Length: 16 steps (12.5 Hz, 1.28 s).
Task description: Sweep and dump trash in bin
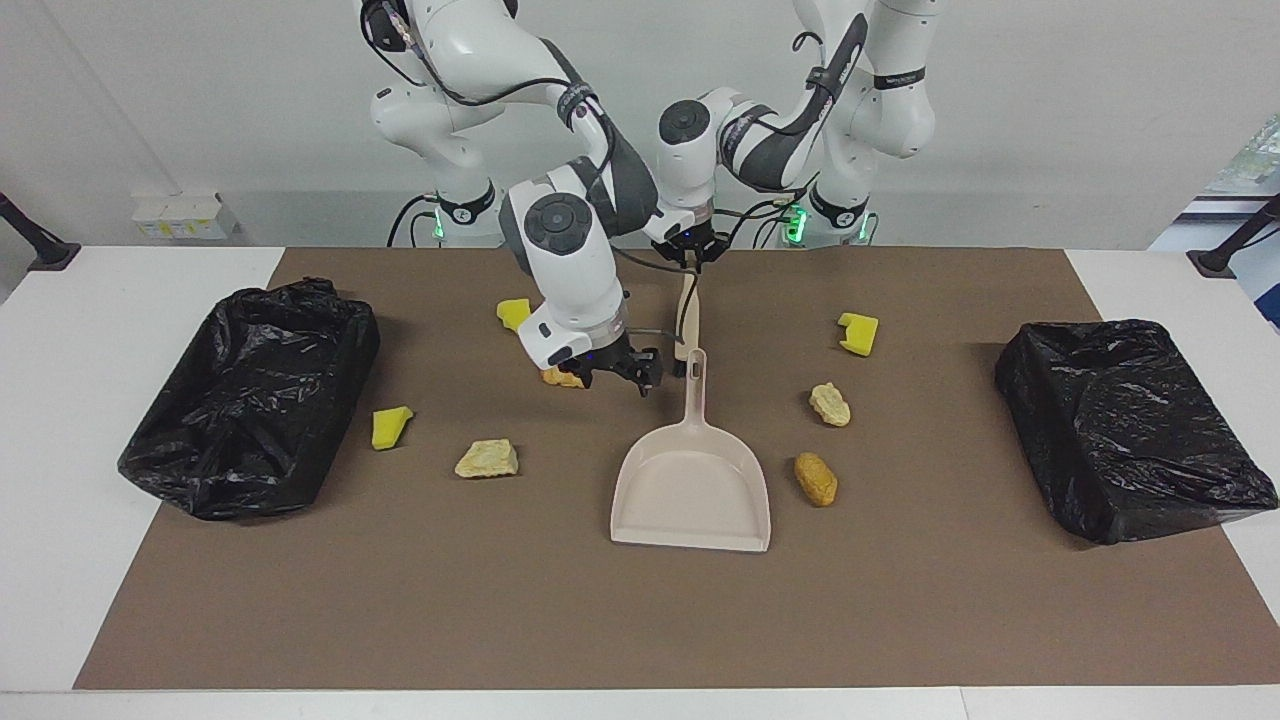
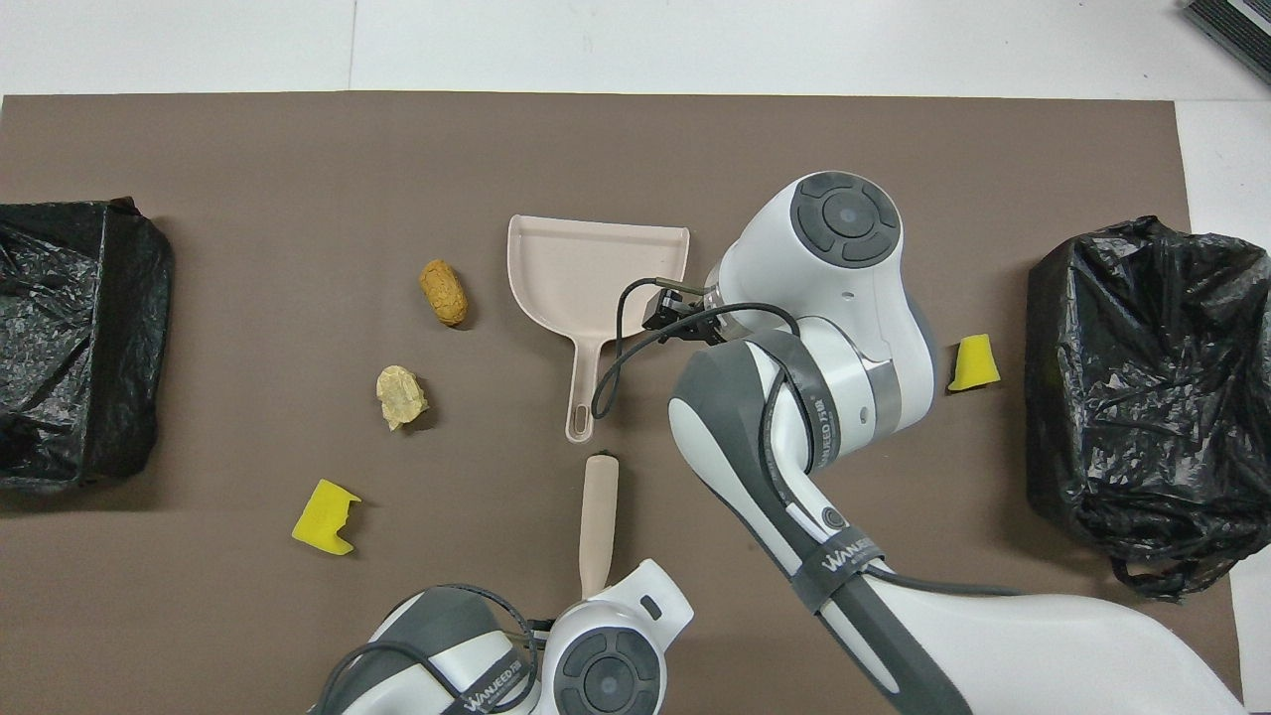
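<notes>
The mat [image 1: 900,600] was plain brown on a white table [image 1: 60,420]. Both bins [image 1: 250,395] [image 1: 1125,425] were lined in glossy black plastic. The dustpan [image 1: 692,485] and the brush handle [image 1: 688,325] were pale beige. Three trash pieces were bright yellow [image 1: 391,427] [image 1: 514,313] [image 1: 858,333]; the other visible lumps ran pale tan [image 1: 487,459] [image 1: 830,404] to orange-brown [image 1: 816,478] [image 1: 560,378]. The arms were white with dark grey joints, and both grippers [image 1: 625,375] [image 1: 692,255] were black
</notes>
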Each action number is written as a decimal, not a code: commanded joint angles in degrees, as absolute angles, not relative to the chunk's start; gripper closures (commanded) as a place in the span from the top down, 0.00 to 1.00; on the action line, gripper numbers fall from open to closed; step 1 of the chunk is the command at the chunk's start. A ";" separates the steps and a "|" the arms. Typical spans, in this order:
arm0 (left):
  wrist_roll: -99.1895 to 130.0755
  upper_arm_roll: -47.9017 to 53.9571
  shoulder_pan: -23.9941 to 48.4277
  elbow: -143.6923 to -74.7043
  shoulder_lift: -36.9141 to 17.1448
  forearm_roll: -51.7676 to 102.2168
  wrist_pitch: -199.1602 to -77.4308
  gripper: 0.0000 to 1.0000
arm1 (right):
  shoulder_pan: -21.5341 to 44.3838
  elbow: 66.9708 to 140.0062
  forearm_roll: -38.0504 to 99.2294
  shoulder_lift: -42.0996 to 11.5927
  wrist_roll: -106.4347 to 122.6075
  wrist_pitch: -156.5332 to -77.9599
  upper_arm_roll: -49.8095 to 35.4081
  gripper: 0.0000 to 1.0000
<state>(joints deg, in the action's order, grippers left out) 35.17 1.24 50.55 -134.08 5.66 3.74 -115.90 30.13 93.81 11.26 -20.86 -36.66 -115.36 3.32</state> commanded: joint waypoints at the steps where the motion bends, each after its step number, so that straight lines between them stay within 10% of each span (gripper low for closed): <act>1: 18.45 1.14 42.84 -132.63 8.95 1.69 -110.92 0.00 | 31.98 93.25 12.92 -22.32 -38.31 -118.02 3.52 0.92; 6: -5.23 1.14 26.14 -127.80 9.76 -4.99 -109.76 0.00 | 35.06 93.16 12.48 -25.04 -42.53 -123.92 3.52 0.92; 14: -30.74 1.06 12.93 -97.61 -15.26 -11.69 -113.12 0.00 | 43.07 98.77 -4.73 -24.61 -51.14 -131.21 3.69 0.94; 16: -33.82 1.14 10.73 -93.09 -19.33 -12.13 -113.55 0.00 | 43.76 99.23 -4.92 -24.17 -51.50 -131.22 3.78 0.77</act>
<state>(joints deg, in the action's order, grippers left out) -30.76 0.30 12.80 -99.73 -14.51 -10.87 -114.24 43.46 97.18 -3.35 -25.52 -50.10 -129.81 3.49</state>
